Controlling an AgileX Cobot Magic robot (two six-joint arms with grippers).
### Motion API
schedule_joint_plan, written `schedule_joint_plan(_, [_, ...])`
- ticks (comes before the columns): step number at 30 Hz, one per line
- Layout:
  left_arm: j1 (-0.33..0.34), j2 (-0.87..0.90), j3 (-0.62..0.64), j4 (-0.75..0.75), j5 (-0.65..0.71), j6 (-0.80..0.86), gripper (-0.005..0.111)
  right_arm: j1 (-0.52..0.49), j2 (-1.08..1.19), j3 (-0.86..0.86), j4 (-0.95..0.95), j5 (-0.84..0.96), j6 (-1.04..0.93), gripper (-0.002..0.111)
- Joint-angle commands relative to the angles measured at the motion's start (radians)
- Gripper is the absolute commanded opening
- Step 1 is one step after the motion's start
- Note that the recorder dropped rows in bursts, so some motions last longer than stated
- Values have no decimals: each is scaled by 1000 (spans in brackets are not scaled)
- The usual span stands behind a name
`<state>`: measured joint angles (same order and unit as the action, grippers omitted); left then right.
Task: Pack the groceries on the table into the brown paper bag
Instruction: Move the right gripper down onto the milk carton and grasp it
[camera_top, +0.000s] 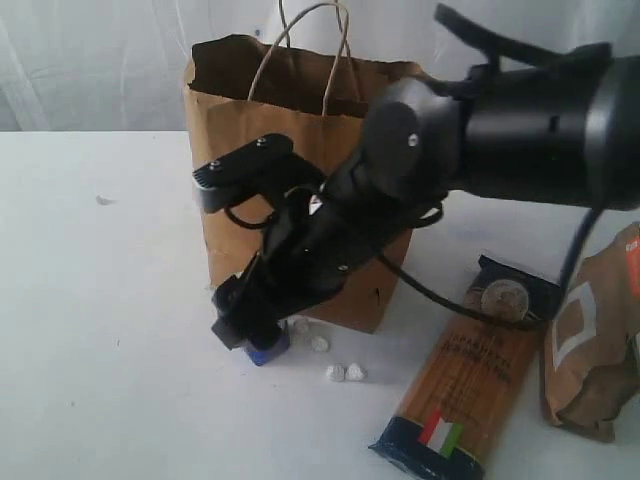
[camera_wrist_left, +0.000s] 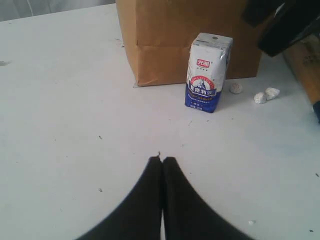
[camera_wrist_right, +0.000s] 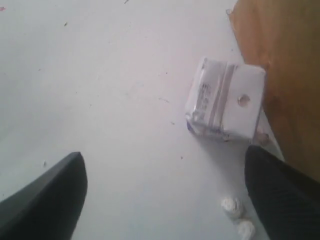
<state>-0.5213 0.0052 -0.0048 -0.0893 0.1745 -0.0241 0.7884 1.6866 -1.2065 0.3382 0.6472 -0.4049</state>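
Our exterior cam sits close, angled down over the table at the brown paper bag. Left wrist looks low, level at the small white-blue carton; right wrist looks down on it. All three share both.

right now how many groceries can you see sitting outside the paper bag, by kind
small white-blue carton: 1
dark-blue spaghetti pack: 1
brown pouch: 1
total: 3
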Motion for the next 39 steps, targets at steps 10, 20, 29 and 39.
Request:
schedule_joint_plan(10, [1, -5, 5, -6, 0, 1, 0, 8, 141, -171, -264, 27, 208, 81])
schedule_joint_plan(20, [1, -5, 5, -6, 0, 2, 0, 8, 225, -178, -243, 34, 227, 81])
schedule_joint_plan(29, [1, -5, 5, -6, 0, 2, 0, 8, 269, -182, -230, -12, 227, 76])
schedule_joint_plan(39, [1, -5, 5, -6, 0, 2, 0, 10, 248, -211, -220, 0, 270, 12])
